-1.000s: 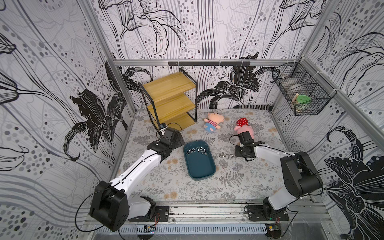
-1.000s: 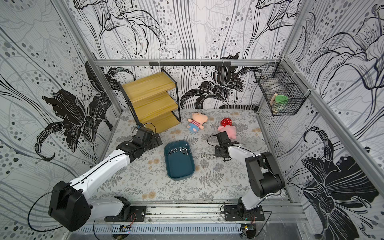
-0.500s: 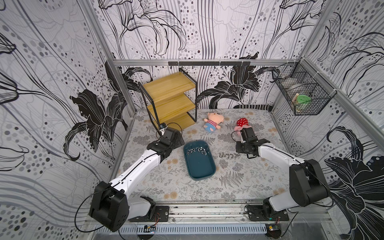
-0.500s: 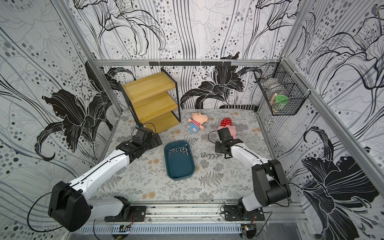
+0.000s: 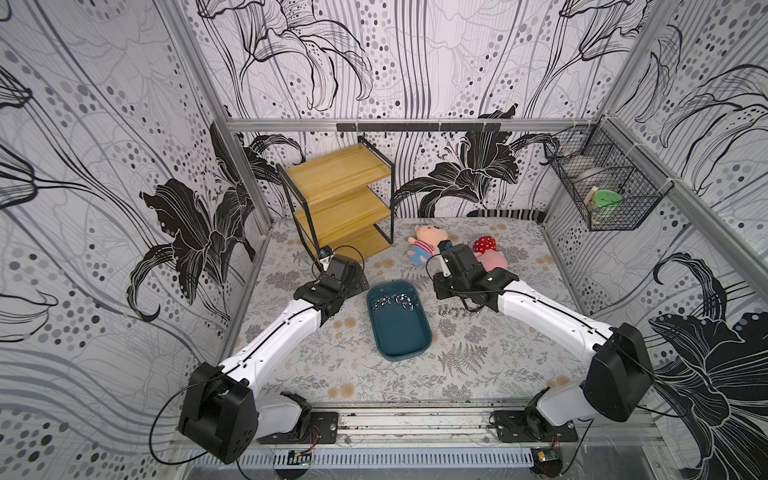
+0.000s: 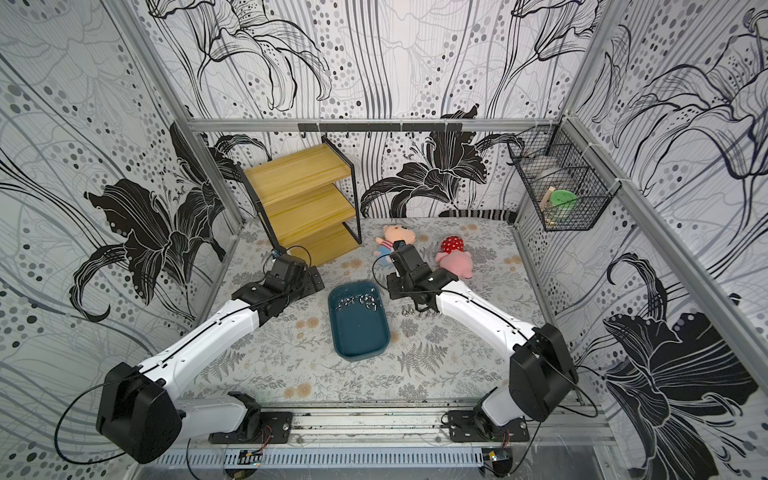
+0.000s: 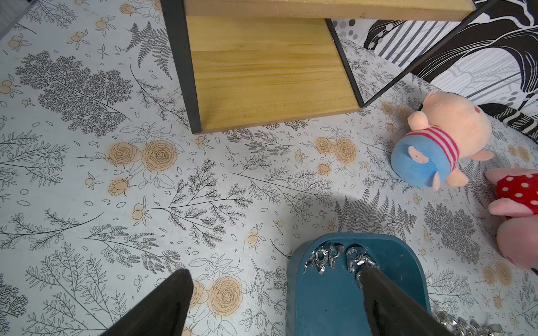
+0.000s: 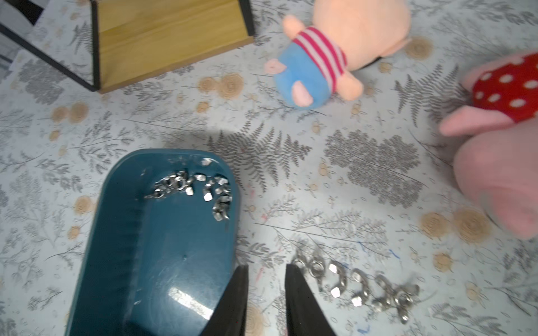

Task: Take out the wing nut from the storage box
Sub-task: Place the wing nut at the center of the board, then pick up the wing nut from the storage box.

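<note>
Teal-blue shallow plastic storage box (image 8: pixel 174 261) holds silver wing nuts (image 8: pixel 189 186) bunched at one end (another row (image 8: pixel 358 285) lies outside on floral mat (image 8: pixel 291 203)). Jaws: right gripper (image 8: pixel 266 269) barely parted, empty; left gripper (image 7: pixel 273 273) spread wide.

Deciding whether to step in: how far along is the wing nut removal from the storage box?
Done: a row of wing nuts lies on the table beside the storage box. In hand: nothing; the right gripper is empty, jaws slightly apart. Remaining: a cluster of wing nuts in the box's far end.
</note>
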`<act>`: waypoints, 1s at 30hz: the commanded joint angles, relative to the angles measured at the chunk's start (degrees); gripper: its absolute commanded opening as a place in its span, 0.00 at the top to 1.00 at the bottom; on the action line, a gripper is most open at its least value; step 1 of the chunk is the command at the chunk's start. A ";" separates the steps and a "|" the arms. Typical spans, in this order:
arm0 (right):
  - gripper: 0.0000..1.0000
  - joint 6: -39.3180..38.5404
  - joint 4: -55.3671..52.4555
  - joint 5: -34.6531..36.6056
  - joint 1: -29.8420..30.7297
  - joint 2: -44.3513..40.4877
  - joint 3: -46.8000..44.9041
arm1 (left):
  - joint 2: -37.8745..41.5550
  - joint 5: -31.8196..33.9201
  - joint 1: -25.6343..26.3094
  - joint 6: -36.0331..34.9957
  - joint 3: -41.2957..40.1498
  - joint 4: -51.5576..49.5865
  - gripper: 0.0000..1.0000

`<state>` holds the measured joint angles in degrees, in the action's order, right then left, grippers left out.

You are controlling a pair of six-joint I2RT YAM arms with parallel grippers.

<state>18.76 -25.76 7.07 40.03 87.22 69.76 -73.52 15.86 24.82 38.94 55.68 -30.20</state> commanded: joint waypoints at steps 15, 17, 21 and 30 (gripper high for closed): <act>0.73 0.26 -4.34 4.52 10.50 20.22 12.25 | 2.62 1.28 0.32 0.00 -0.90 0.30 0.05; 0.73 -0.31 -5.46 5.74 10.58 22.23 13.46 | 2.83 1.28 0.27 0.00 -1.01 0.25 0.05; 0.73 -1.49 -8.76 9.01 10.55 25.93 16.35 | 3.15 1.45 0.26 -0.03 -1.10 0.06 0.05; 0.69 -2.17 -14.50 11.68 10.56 31.10 22.33 | 3.29 1.82 0.21 -0.44 -0.84 -0.26 0.05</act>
<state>17.21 -36.36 16.82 50.30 116.75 89.84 -71.26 16.45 24.82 38.92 55.37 -30.57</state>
